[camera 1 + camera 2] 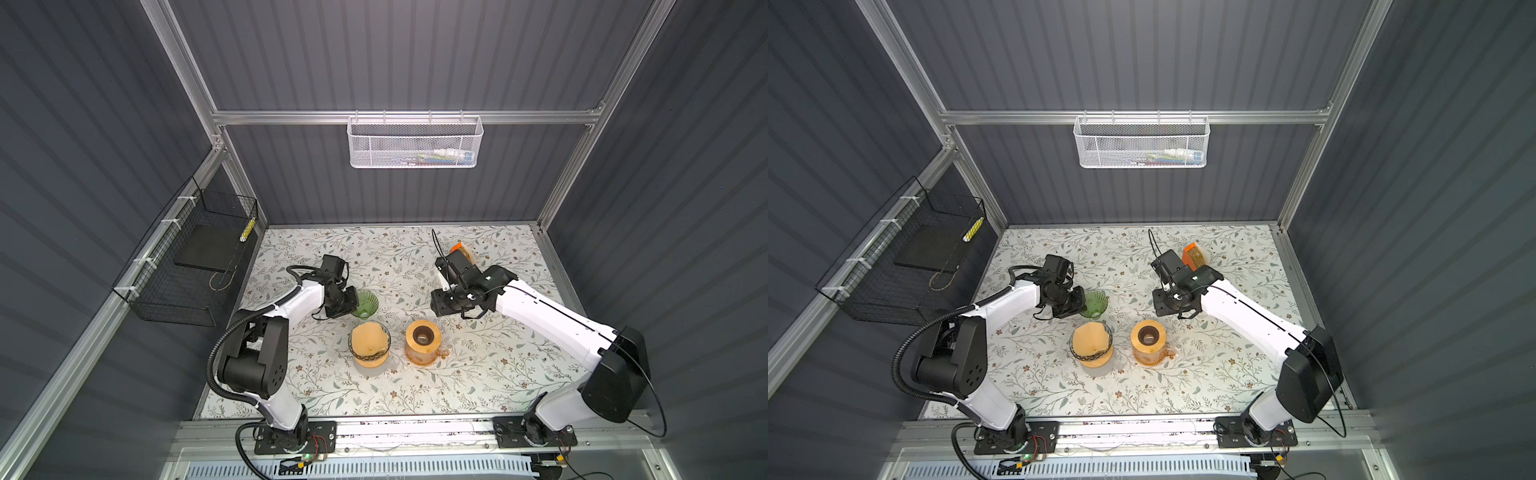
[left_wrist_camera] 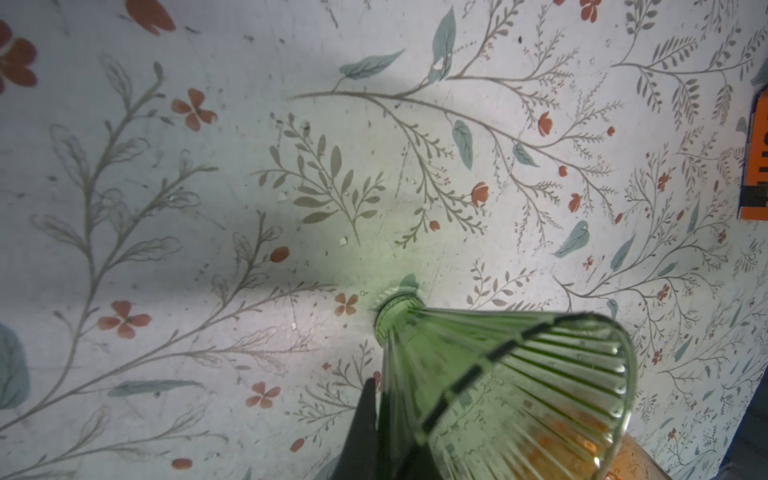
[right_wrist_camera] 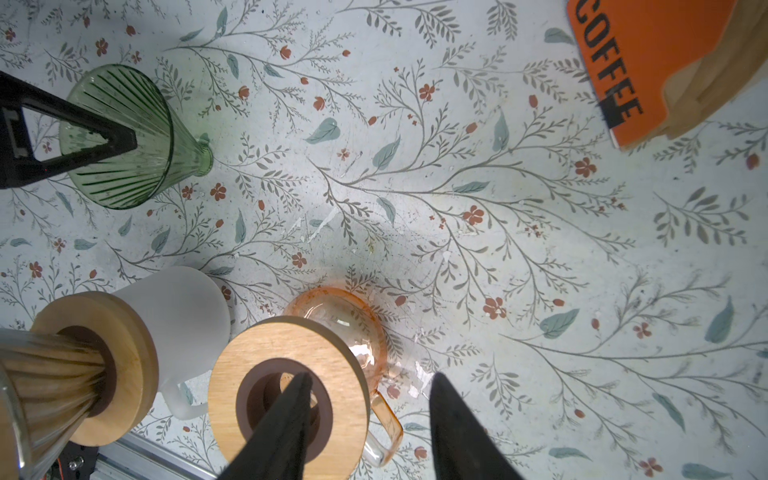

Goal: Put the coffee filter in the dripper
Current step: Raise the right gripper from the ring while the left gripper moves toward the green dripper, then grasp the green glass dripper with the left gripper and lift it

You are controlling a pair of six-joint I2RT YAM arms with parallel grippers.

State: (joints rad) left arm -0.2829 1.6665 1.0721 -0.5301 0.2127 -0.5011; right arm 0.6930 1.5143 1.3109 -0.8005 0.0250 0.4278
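A green ribbed glass dripper (image 1: 368, 305) (image 1: 1096, 303) (image 2: 498, 374) (image 3: 124, 137) lies tilted, its narrow neck on the floral table. My left gripper (image 1: 351, 305) (image 2: 386, 399) is shut on its rim, one finger inside the cone. A brown paper coffee filter (image 1: 368, 338) (image 1: 1090, 338) sits in a clear glass dripper on a frosted mug (image 3: 178, 307). More brown filters (image 3: 706, 75) stick out of an orange pack (image 1: 461, 249) at the back. My right gripper (image 1: 440, 307) (image 3: 372, 378) hangs open and holds nothing, above an amber mug (image 3: 332, 316).
The amber mug carries a wooden ring lid (image 1: 423, 336) (image 1: 1147, 334) and stands right of the frosted mug. A black wire basket (image 1: 195, 266) hangs on the left wall and a white mesh basket (image 1: 414, 141) on the back wall.
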